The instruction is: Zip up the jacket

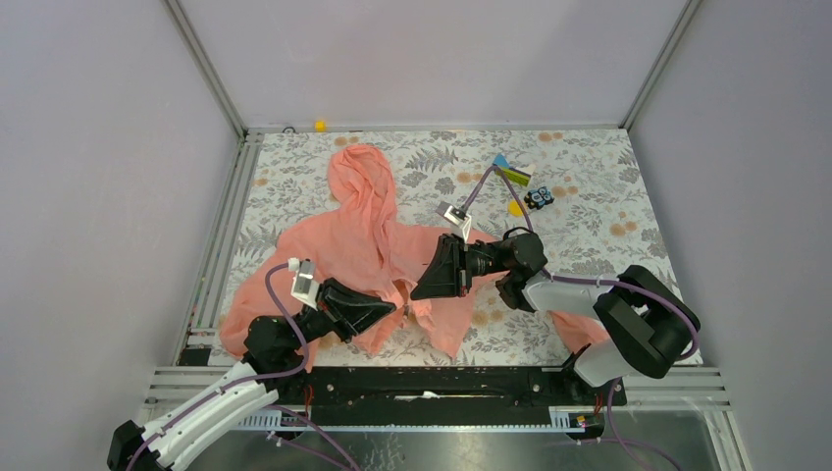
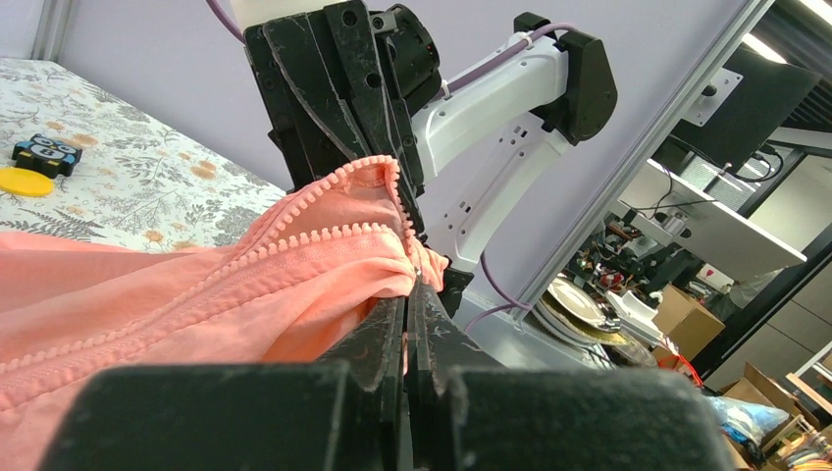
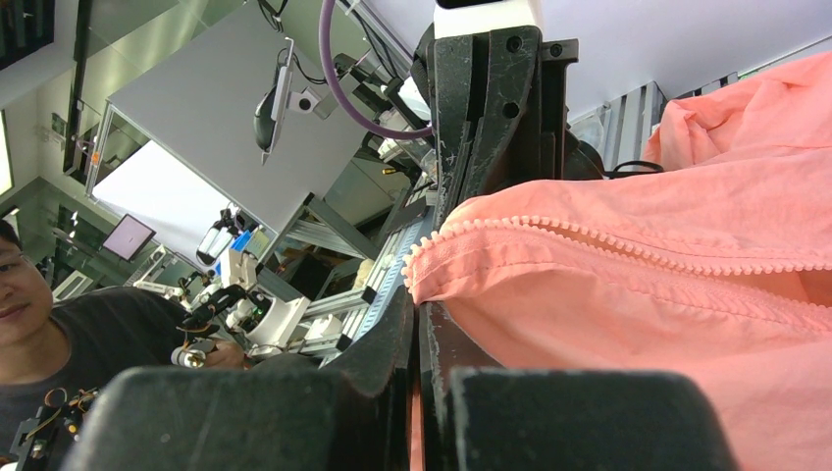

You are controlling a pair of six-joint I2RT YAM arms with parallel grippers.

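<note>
The salmon-pink hooded jacket [image 1: 363, 235] lies spread on the floral table, hood toward the back. My left gripper [image 1: 392, 309] is shut on the jacket's front edge near the hem, and pink cloth with zipper teeth [image 2: 324, 240] bunches at its fingertips. My right gripper [image 1: 417, 291] is shut on the other front edge, and its zipper teeth [image 3: 549, 231] run away from the fingertips. The two grippers face each other, close together, near the bottom of the zipper. The zipper slider is not clearly seen.
A yellow disc [image 1: 516, 208], a small dark toy [image 1: 539, 198] and a blue-and-green tag [image 1: 510, 171] lie at the back right of the table. The toy [image 2: 44, 154] and disc [image 2: 25, 182] also show in the left wrist view. A metal rail [image 1: 221, 245] borders the left side.
</note>
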